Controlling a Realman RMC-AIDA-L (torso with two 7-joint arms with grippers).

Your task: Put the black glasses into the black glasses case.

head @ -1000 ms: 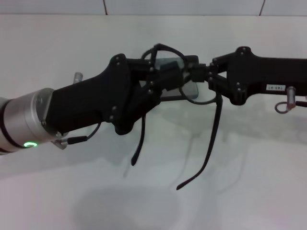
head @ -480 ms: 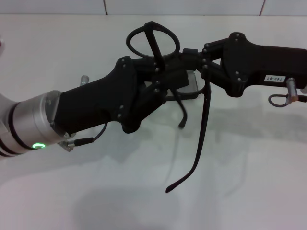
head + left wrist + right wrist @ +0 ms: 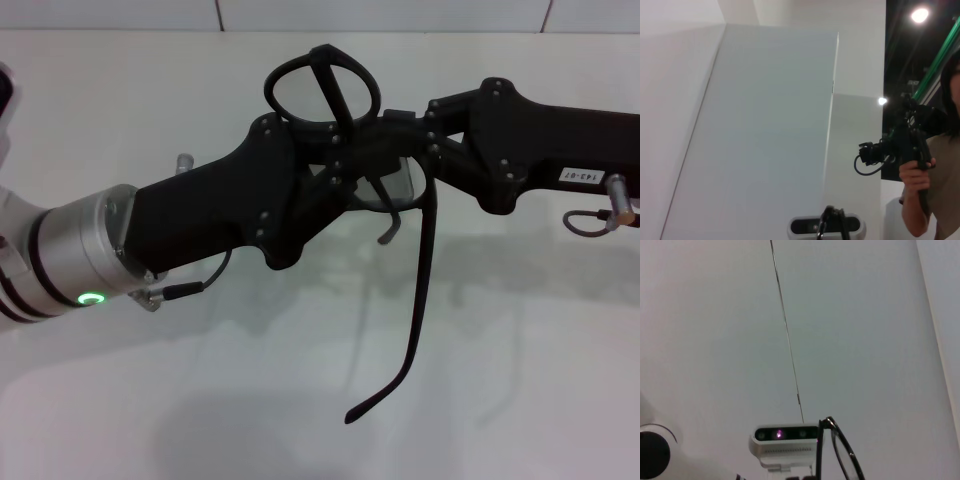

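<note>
Both grippers hold the black glasses in the air above the white table, in the middle of the head view. My left gripper reaches in from the left and is shut on the frame near its middle. My right gripper reaches in from the right and is shut on the frame's end. One lens rim stands up towards the far side, and the other lens sits between the grippers. One long temple arm hangs down. Part of the frame shows in the right wrist view. The black glasses case is partly in view behind the grippers.
The table runs back to a white wall at its far edge. The wrist views look upward: the other arm's wrist camera shows in each, and a person holding a camera rig stands off to one side.
The glasses have turned in the grippers: one lens rim has swung up towards the far side and one temple arm has folded in. Both grippers have shifted slightly right.
</note>
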